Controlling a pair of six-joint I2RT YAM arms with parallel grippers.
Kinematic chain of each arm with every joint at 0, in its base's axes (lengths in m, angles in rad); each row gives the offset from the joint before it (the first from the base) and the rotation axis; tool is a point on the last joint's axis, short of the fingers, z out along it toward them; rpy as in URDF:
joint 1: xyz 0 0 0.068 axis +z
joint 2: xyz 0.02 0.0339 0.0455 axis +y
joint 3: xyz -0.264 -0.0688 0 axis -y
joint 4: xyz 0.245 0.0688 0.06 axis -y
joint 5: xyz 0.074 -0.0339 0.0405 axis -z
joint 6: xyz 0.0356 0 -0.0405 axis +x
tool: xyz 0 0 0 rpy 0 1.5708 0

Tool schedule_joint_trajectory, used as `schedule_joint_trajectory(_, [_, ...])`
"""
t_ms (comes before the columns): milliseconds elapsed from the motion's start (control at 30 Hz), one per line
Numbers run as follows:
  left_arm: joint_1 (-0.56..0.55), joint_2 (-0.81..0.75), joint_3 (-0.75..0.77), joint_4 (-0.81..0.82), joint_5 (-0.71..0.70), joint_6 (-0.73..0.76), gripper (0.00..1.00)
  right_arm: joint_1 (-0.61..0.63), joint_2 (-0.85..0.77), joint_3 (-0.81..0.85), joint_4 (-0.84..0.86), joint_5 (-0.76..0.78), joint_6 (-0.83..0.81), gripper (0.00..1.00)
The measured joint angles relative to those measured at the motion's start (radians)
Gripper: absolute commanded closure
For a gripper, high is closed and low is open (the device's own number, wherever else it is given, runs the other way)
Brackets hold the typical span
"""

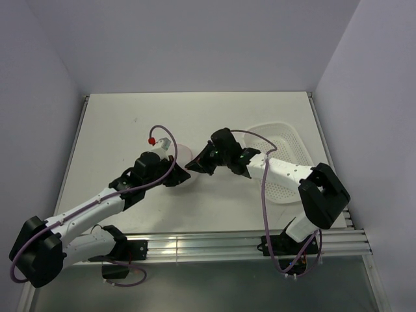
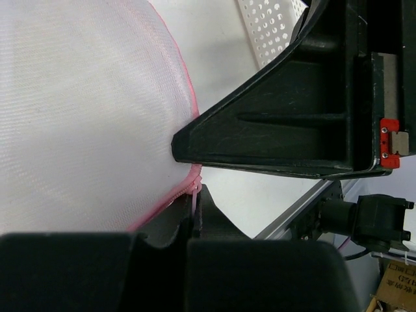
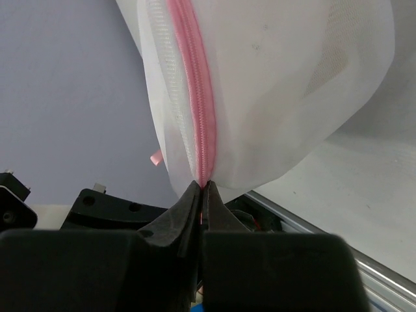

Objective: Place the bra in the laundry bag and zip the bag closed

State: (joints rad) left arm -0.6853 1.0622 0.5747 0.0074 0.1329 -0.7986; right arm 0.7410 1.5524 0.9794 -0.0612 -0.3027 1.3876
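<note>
The laundry bag [image 1: 182, 155], white mesh with pink trim, hangs between my two grippers just above the table's middle. In the left wrist view the bag [image 2: 84, 110] fills the left side, and my left gripper [image 2: 195, 195] is shut on a thin pink tab at its zipper rim. In the right wrist view the bag [image 3: 273, 84] hangs above my right gripper [image 3: 205, 187], which is shut on the low end of the pink zipper [image 3: 195, 84]. The zipper's teeth look closed along the length that shows. The bra is not seen on its own; the bag bulges with dim white fabric inside.
A white perforated plastic basket [image 1: 284, 159] lies on the table at the right, partly under my right arm; its corner shows in the left wrist view [image 2: 270, 26]. The table's metal front rail [image 1: 247, 240] runs behind the arm bases.
</note>
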Motion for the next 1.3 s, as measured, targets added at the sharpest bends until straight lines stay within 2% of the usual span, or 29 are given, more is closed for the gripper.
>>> schedule_joint_trajectory(500, [0.127, -0.151, -0.064, -0.101, 0.002, -0.003, 1.00, -0.110, 0.002, 0.058, -0.064, -0.065, -0.131, 1.00])
schedule_joint_trajectory(967, [0.291, -0.195, -0.099, -0.143, 0.036, -0.029, 1.00, -0.188, 0.080, 0.274, -0.266, -0.217, -0.437, 1.00])
schedule_joint_trajectory(1300, [0.332, -0.201, -0.099, -0.139, 0.075, -0.037, 1.00, -0.197, 0.081, 0.297, -0.347, -0.249, -0.565, 1.00])
